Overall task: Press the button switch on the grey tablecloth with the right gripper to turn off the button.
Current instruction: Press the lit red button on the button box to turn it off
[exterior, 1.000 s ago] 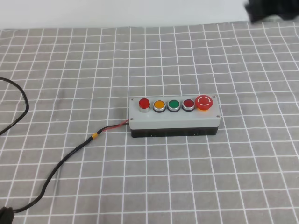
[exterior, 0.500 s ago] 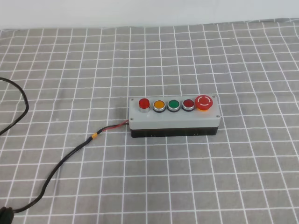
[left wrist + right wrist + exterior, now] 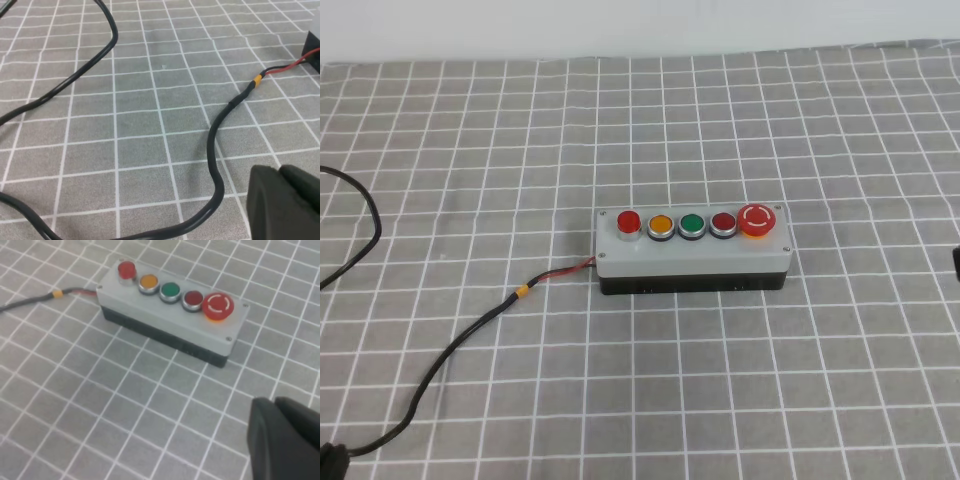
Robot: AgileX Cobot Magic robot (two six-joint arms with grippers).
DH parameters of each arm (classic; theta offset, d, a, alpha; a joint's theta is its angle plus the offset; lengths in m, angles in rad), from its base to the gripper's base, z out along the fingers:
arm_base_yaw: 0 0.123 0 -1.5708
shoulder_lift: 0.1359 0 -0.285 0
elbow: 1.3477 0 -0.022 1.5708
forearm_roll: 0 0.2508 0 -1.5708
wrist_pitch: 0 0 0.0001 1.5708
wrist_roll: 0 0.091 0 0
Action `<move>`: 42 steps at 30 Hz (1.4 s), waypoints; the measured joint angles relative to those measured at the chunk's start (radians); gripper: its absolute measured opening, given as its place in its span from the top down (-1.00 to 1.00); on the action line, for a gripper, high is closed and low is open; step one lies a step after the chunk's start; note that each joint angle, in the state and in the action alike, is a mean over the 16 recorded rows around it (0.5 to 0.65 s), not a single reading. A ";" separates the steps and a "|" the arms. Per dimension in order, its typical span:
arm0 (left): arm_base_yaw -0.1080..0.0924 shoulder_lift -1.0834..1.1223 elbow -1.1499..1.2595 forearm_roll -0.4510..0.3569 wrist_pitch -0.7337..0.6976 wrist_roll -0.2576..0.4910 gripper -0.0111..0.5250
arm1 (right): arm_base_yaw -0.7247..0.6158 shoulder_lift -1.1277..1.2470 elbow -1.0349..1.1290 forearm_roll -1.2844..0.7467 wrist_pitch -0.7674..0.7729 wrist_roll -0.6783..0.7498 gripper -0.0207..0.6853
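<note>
The button switch (image 3: 692, 255), a light grey box on a black base, lies mid-way across the grey tablecloth (image 3: 770, 380). The button (image 3: 629, 221), bright red with a silver collar, is leftmost in its row and stands raised. In the right wrist view the button switch (image 3: 170, 315) lies ahead and to the left, with the button (image 3: 126, 269) at its far left end. My right gripper (image 3: 274, 401) is shut and empty, hovering over cloth well short of the box's right end. Only a dark sliver of it (image 3: 957, 262) shows at the high view's right edge. My left gripper (image 3: 279, 170) is shut and empty beside the cable.
A black cable (image 3: 470, 330) with a yellow band (image 3: 521, 292) and red wires runs from the box's left end to the lower left. It loops over the cloth (image 3: 215, 150) close to my left gripper. A large red mushroom button (image 3: 758, 219) sits at the box's right end.
The right arm's dark shape at the high view's top right corner one second ago has left; a dark sliver now shows at the right edge, lower down. The box has not moved.
</note>
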 joint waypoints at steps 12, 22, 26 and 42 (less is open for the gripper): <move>0.000 0.000 0.000 0.000 0.000 0.000 0.97 | -0.247 -0.279 0.156 -0.038 -0.130 -0.010 0.99; 0.000 0.000 0.000 0.000 0.000 0.000 0.97 | -0.342 -0.635 0.562 -0.086 -0.343 -0.011 0.99; 0.000 0.000 0.000 0.000 0.000 0.000 0.97 | -0.353 -0.725 0.718 -0.068 -0.424 -0.011 0.99; 0.000 0.000 0.000 0.000 0.000 0.000 0.97 | -0.422 -0.784 0.917 0.124 -0.430 -0.011 0.99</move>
